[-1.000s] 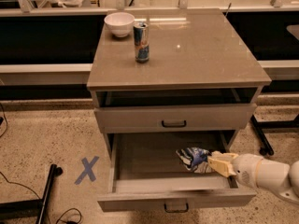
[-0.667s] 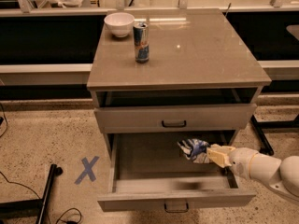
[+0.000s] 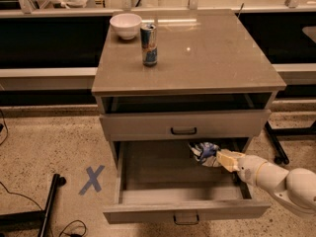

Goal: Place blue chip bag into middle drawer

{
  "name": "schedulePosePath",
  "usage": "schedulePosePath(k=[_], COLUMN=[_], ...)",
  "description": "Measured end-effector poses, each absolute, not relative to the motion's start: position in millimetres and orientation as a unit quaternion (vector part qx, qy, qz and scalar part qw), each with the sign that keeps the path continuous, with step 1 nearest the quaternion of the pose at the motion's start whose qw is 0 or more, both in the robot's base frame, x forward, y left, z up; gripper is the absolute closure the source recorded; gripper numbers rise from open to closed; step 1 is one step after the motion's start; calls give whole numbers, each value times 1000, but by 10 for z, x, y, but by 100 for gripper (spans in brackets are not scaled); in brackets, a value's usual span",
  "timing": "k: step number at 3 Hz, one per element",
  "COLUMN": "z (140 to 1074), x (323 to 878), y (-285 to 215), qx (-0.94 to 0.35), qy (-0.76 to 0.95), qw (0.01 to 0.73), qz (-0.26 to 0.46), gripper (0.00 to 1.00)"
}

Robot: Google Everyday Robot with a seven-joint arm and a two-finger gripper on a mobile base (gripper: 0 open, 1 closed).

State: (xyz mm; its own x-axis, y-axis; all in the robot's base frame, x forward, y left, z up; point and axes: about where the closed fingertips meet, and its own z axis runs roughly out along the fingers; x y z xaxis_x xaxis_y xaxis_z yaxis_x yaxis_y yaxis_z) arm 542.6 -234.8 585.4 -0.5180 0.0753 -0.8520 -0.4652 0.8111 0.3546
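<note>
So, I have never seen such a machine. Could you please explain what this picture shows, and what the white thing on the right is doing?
There is only one picture, from one camera that looks down at a grey cabinet from the front. Where the camera is mounted is not known. The white thing at the lower right is the robot's arm. At its end is the gripper, a hand with two fingers, which reaches into the open drawer from the right. It is letting go of a crumpled blue bag over the back right part of that drawer. The drawer above is shut. On the cabinet's top, near the back left, stand a white bowl and a can. On the floor to the left is an X of blue tape.
</note>
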Motion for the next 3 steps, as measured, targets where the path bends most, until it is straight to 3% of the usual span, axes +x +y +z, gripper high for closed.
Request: schedulePosePath(k=[1,2,3], z=[5844,5776,5765], x=[5420,5282,5247], y=[-2323,-2256,-2221], qx=[-122,-152,-156], qy=[824,831,831], qw=[473,440,435], qz=[286,304,310], gripper=[30,7,0])
